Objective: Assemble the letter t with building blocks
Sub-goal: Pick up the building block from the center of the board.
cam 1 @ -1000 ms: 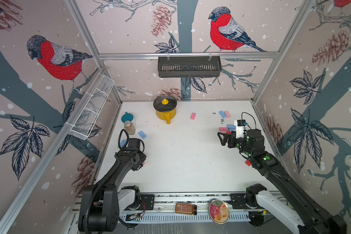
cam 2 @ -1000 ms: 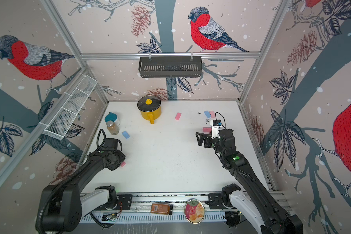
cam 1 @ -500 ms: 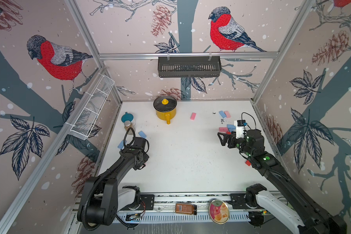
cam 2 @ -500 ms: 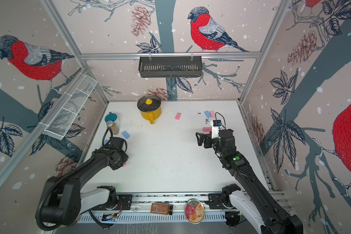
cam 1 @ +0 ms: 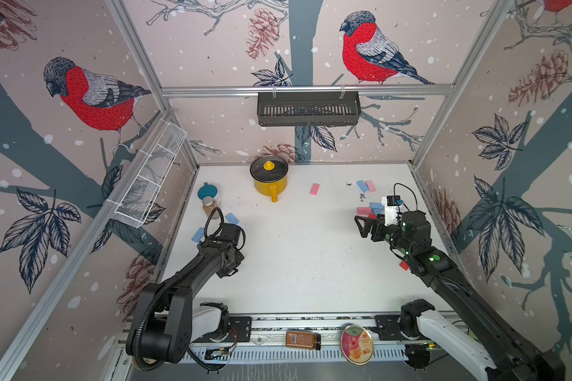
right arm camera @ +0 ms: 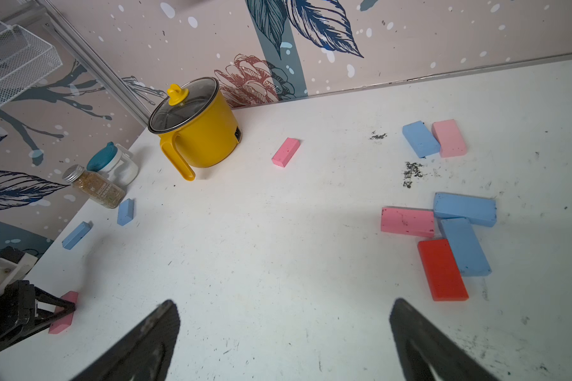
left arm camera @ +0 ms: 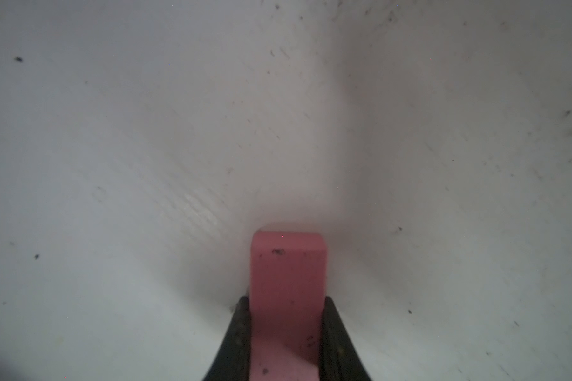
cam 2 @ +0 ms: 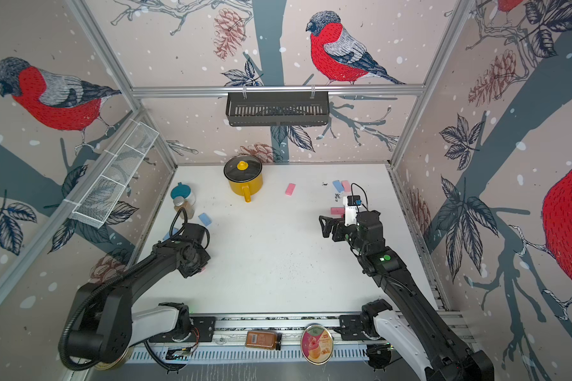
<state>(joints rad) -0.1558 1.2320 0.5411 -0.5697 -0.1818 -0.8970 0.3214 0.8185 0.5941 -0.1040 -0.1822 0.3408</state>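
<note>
- In both top views, building blocks (cam 1: pixel 364 210) are seen scattered on the white counter (cam 1: pixel 294 270). A lone pink block (cam 1: pixel 314 189) lies near the yellow pot (cam 1: pixel 269 179). A light blue and pink pair (cam 1: pixel 363 186) lies toward the back right, and two light blue blocks (cam 1: pixel 232 218) lie on the left near the jars (cam 1: pixel 208 206). A red block (cam 1: pixel 404 265) lies beside the right arm (cam 1: pixel 443 273).
- In a top view, the right end effector (cam 1: pixel 362 227) is seen open above the counter, near a cluster (cam 1: pixel 376 207) of blocks. The left arm (cam 1: pixel 208 260) is bent down over the counter's left part, its tip hidden.
- In the left wrist view, the left end effector (left arm camera: pixel 286 306) is seen clamped on a pink block (left arm camera: pixel 288 270), both sides of which are pressed by the black fingers (left arm camera: pixel 240 330). The block is low over the counter; contact cannot be judged.
- In the right wrist view, the right fingers are spread wide above the counter. In the cluster, one pink, two light blue and one red block are seen touching. The gripped pink block is seen at the counter's left.
</note>
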